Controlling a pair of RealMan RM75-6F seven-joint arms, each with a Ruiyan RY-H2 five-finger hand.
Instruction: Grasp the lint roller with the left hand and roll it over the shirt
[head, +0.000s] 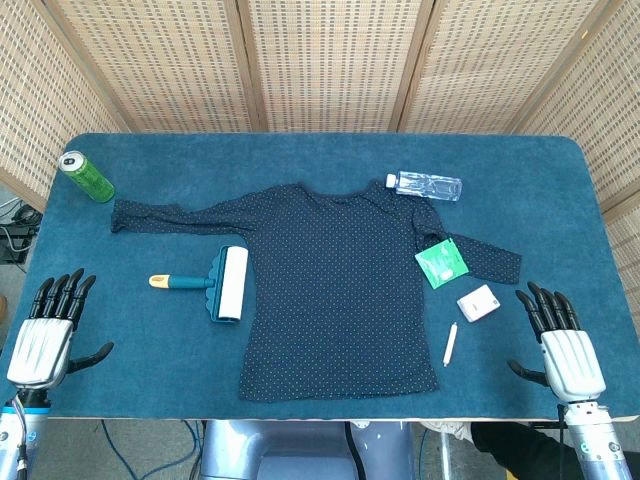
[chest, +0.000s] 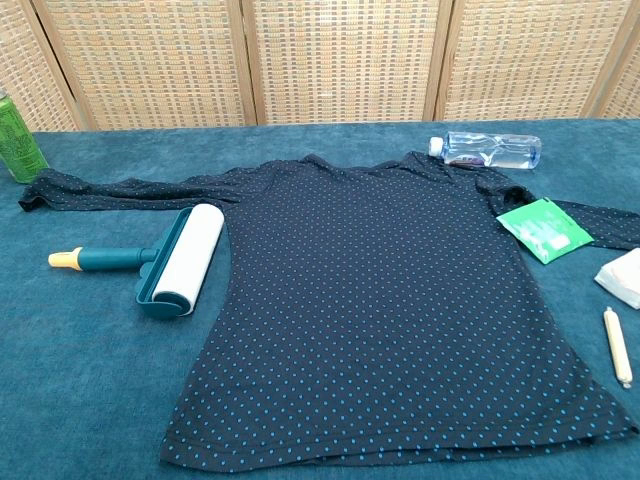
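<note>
A lint roller with a white roll, teal frame and yellow-tipped handle lies on the table just left of the shirt. The handle points left. The dark dotted shirt is spread flat mid-table, sleeves out to both sides. My left hand hovers open near the front left edge, well left of the roller's handle and nearer the front edge. My right hand hovers open above the front right edge, holding nothing. Neither hand appears in the chest view.
A green can stands at the back left. A clear bottle lies by the collar. A green packet rests on the right sleeve. A white box and a small stick lie to the shirt's right.
</note>
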